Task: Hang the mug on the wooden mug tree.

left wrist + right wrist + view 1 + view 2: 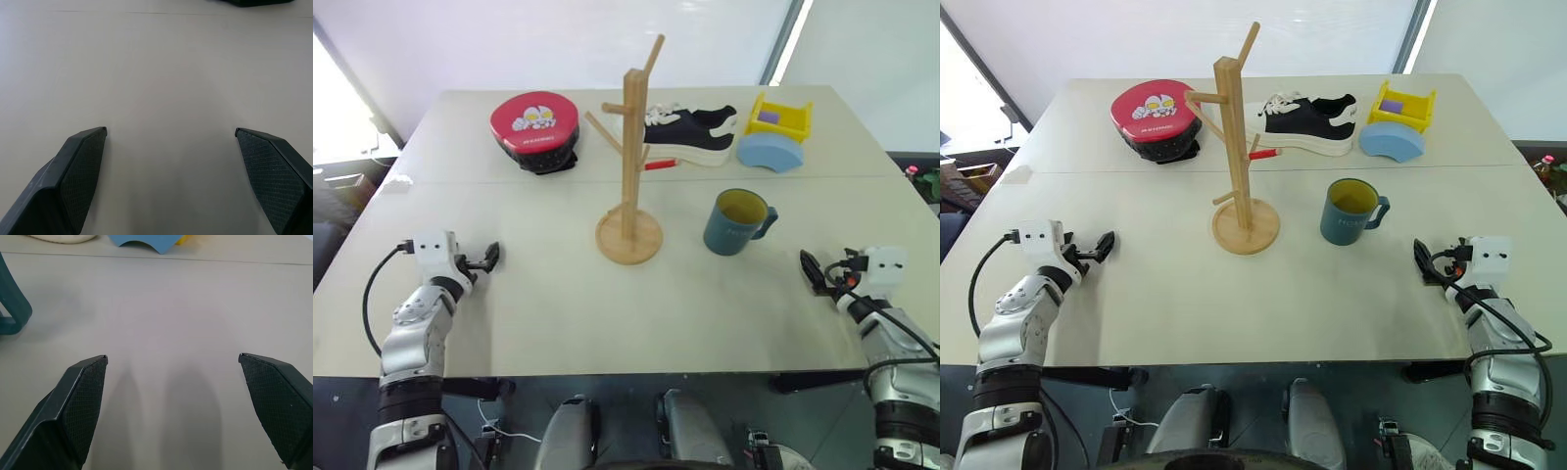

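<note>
The teal-blue mug (pixel 736 223) with a yellow-green inside stands upright on the table, right of centre, its handle (pixel 13 308) turned to the right. The wooden mug tree (pixel 629 166) rises from its round base at the table's middle, just left of the mug, with its pegs bare. My right gripper (pixel 811 269) hovers low near the table's right front, open and empty, a short way right of and nearer than the mug. Over by the left front, my left gripper (pixel 490 258) is open too, with bare table between its fingers (pixel 80 169).
Along the far side of the beige table (pixel 558 294) lie a red round pad (pixel 534 127), a black-and-white shoe (pixel 690 132), a red pen (pixel 659 164), a light blue arch block (pixel 770 153) and a yellow toy frame (pixel 779 117).
</note>
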`<state>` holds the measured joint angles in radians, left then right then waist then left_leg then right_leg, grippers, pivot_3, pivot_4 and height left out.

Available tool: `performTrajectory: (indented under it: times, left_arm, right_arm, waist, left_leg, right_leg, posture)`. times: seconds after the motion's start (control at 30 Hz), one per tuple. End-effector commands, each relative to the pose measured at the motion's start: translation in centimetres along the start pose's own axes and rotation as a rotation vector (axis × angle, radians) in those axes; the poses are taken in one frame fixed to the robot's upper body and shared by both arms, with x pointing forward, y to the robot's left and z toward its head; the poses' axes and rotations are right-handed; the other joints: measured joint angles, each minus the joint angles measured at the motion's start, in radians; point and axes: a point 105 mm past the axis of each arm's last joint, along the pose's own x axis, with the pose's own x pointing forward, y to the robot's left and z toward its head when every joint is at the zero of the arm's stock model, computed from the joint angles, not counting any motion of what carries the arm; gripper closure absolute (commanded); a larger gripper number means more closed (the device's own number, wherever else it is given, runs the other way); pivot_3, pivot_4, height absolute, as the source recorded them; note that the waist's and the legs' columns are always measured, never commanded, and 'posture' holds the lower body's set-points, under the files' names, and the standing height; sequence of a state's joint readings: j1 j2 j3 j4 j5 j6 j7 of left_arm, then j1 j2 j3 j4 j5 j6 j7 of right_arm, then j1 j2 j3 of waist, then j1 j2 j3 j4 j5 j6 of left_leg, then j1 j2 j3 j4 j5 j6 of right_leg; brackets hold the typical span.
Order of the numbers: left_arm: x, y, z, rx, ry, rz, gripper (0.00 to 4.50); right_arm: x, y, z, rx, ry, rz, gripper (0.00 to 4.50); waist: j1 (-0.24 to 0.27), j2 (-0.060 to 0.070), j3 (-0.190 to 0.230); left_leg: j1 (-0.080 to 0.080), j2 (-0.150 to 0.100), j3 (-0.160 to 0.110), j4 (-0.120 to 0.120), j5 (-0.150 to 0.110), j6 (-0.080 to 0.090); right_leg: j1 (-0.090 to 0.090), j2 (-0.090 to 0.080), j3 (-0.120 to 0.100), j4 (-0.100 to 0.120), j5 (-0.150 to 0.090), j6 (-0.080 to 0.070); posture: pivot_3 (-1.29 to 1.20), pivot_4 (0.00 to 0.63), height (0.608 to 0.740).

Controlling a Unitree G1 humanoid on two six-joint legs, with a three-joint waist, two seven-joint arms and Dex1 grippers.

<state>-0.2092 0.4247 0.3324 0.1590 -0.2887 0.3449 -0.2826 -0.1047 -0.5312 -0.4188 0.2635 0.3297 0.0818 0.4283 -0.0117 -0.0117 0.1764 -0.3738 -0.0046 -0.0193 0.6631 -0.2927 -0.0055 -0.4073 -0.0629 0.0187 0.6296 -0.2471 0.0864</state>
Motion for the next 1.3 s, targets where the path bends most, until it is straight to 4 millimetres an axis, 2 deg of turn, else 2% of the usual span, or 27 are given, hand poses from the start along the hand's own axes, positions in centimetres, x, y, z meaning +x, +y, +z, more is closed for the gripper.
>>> performTrajectory:
  times: [0.03, 0.3, 0.4, 0.53, 0.63, 0.77, 0.9, 1.03, 1.3]
  left_arm:
    - [-0.2, -0.1, 1.3, 0.003, -0.053, -0.011, 0.0]
    - [-0.8, -0.4, 1.3, 0.006, -0.049, -0.03, 0.0]
    - [-1.3, -1.4, 1.7, 0.017, -0.066, -0.105, 0.0]
    - [-3.0, -4.8, 1.7, 0.104, -0.079, -0.318, 0.0]
    - [-4.9, -8.2, 0.9, 0.192, -0.056, -0.54, 0.0]
    - [-7.1, -12.6, 1.2, 0.219, -0.073, -0.817, 0.0]
    - [-8.3, -15.7, 1.7, 0.24, -0.13, -0.975, 0.0]
    - [-8.7, -17.6, 2.0, 0.231, -0.135, -1.059, 0.0]
    - [-8.9, -19.1, 2.7, 0.223, -0.168, -1.12, 0.0]
  right_arm:
    - [0.3, -0.5, 1.3, -0.023, -0.042, -0.011, 0.05]
    - [0.5, 0.1, 1.3, -0.022, -0.036, 0.019, 0.05]
    - [0.5, 0.7, 1.4, -0.008, -0.041, 0.049, 0.05]
    - [0.4, 1.5, 1.6, -0.028, -0.041, 0.101, 0.05]
    - [0.3, 1.7, 2.2, -0.031, -0.059, 0.126, 0.05]
    - [-0.2, 3.1, 2.7, -0.083, -0.076, 0.211, 0.05]
    - [-0.2, 3.5, 3.4, -0.099, -0.109, 0.219, 0.05]
    - [0.3, 4.3, 3.7, -0.102, -0.121, 0.231, 0.05]
    - [1.7, 5.3, 3.9, -0.085, -0.136, 0.247, 0.05]
  waist:
    - [0.0, 0.0, 0.0]
    - [0.0, 0.0, 0.0]
    - [0.0, 0.0, 0.0]
    - [0.0, 0.0, 0.0]
    - [-0.001, 0.001, 0.0]
    - [0.002, 0.001, 0.0]
    - [0.001, 0.002, 0.0]
    - [0.0, 0.003, 0.0]
    - [0.0, 0.003, 0.0]
  left_leg:
    - [0.0, 0.0, 0.0, 0.0, 0.0, 0.0]
    - [0.0, 0.0, 0.0, 0.0, 0.0, 0.0]
    - [0.0, 0.0, 0.0, 0.0, 0.0, 0.0]
    - [-0.001, 0.0, 0.0, -0.001, 0.0, 0.0]
    - [-0.001, 0.0, 0.0, -0.001, 0.0, 0.0]
    - [-0.002, 0.0, 0.0, -0.002, 0.0, 0.0]
    - [-0.002, 0.001, 0.0, -0.002, 0.0, 0.0]
    - [-0.003, 0.0, 0.0, -0.004, 0.0, 0.0]
    - [-0.002, 0.0, 0.001, -0.006, 0.0, 0.0]
  right_leg:
    - [0.0, 0.0, 0.0, 0.0, 0.0, 0.0]
    - [0.0, -0.001, 0.0, 0.0, 0.0, 0.0]
    - [0.0, -0.001, 0.0, 0.0, 0.0, -0.001]
    - [0.0, -0.001, 0.0, -0.001, -0.002, -0.003]
    - [-0.001, -0.002, 0.001, -0.002, -0.002, -0.004]
    - [-0.001, -0.003, 0.001, -0.004, -0.003, -0.006]
    - [-0.001, -0.003, 0.001, -0.006, -0.003, -0.006]
    - [-0.001, -0.003, 0.001, -0.008, -0.003, -0.005]
    - [-0.001, -0.002, 0.0, -0.01, -0.003, -0.005]
  posture:
    - [0.0, 0.15, 0.735]
    - [0.0, 0.15, 0.735]
    - [0.0, 0.15, 0.735]
    - [0.0, 0.15, 0.735]
    - [0.0, 0.15, 0.735]
    - [0.0, 0.15, 0.735]
    - [0.0, 0.15, 0.735]
    - [0.0, 0.15, 0.735]
    - [0.0, 0.15, 0.735]
